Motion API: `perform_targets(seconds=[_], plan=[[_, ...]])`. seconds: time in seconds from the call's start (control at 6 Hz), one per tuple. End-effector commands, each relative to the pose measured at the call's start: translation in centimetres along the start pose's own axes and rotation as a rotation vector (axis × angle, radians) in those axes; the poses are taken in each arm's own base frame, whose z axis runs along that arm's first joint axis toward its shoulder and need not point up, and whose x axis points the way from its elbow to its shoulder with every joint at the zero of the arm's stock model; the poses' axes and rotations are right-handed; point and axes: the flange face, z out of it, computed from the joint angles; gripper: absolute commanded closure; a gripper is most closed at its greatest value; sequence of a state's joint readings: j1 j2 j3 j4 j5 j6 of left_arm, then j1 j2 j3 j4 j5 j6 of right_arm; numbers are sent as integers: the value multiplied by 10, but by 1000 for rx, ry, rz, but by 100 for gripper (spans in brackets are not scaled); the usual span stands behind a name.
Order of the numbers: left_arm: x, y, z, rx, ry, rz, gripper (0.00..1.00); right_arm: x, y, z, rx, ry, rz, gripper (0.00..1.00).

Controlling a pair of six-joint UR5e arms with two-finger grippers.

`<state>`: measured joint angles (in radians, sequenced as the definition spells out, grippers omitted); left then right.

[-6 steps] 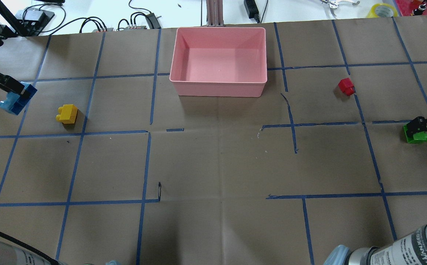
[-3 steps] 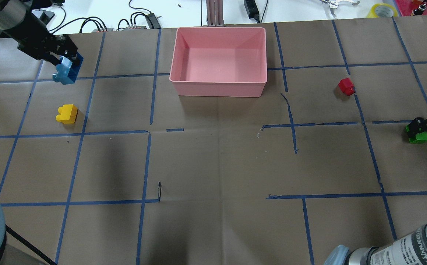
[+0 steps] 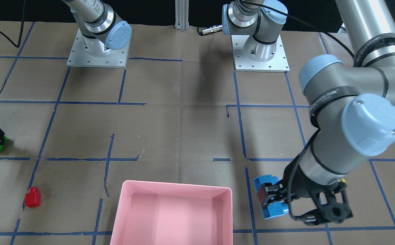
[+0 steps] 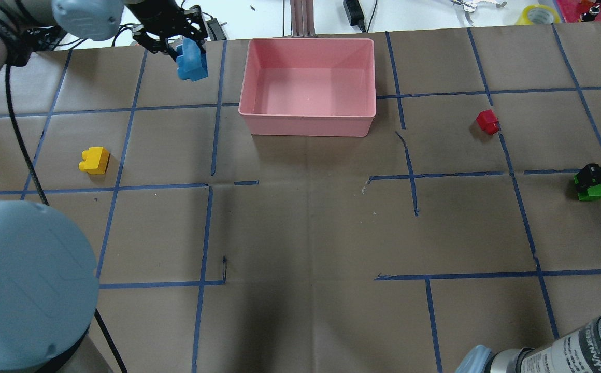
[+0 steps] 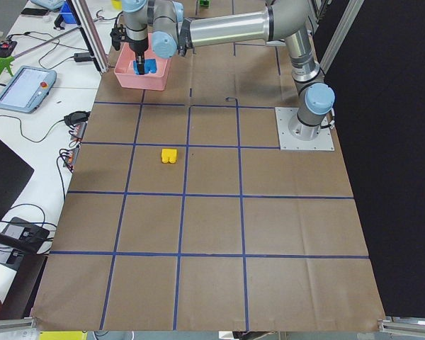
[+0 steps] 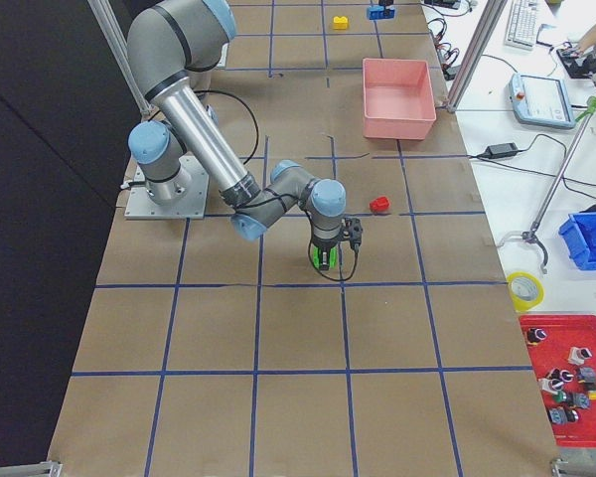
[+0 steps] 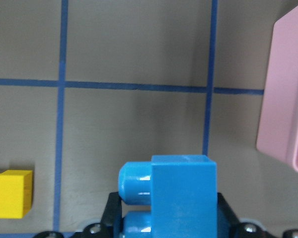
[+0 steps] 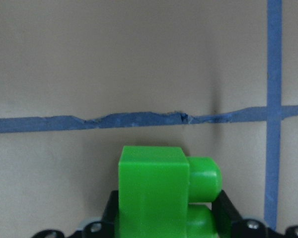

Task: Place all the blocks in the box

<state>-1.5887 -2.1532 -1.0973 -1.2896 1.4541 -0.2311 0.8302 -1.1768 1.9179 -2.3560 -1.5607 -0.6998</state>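
You are looking at a bench point(image 4: 305, 233) wearing brown paper ruled into squares by blue tape, with creases showing and several tape lines running broken or ragged. Behind the robot the room is sitting in darkness. Past the bench's far edge a white desk point(image 4: 238, 18) is carrying cables point(image 4: 134, 31), a yellow tape roll point(image 4: 539, 14) and a handheld pendant point(image 6: 541, 99).

The left arm point(image 3: 350, 112) is stretching out to the far left part of the bench. The right arm point(image 6: 219, 164) is folding low toward the right edge.

The pink box point(image 4: 308, 124) is sitting at the far middle of the bench.

The left jaws are clenching the blue block point(image 4: 192, 62), which is hanging above the paper just left of the box's far left corner, outside its rim.

The right jaws are grasping the green block point(image 4: 593, 191) at the right edge. You cannot tell whether it is touching the paper.

The yellow block point(image 4: 94, 159) is lying on the left side, well apart from the box.

The red block point(image 4: 487, 122) is resting on a tape line to the box's right.
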Motion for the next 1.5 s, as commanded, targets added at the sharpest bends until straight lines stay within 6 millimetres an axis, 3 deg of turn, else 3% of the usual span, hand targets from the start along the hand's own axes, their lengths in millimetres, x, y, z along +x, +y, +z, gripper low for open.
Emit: perform_targets(seconds=[0.0,0.17,0.33,0.5,0.67,0.83,1.0,1.17,1.33], plan=[[95,0,38,25,-23,-34,78,6,-13,-40,9,6,-6,92],[106,-1,70,9,-45,-36,78,10,-24,-72,3,-1,-7,92],[116,-4,113,39,-51,-55,76,1,-47,-104,-6,-20,-36,92],[132,2,136,66,-76,-34,73,-14,-73,-143,-7,-27,-75,91],[135,6,138,64,-77,-31,63,-38,-97,-178,-2,-25,-82,91],[135,7,141,59,-76,-55,3,-65,-117,-195,-16,-37,-85,91],[136,6,132,69,-74,-64,0,-101,-136,-204,-11,-36,-123,91],[134,3,109,88,-67,-65,0,-146,-152,-215,16,-48,-128,91],[111,-6,67,92,-70,-82,0,-186,-161,-222,41,-117,-71,91]])
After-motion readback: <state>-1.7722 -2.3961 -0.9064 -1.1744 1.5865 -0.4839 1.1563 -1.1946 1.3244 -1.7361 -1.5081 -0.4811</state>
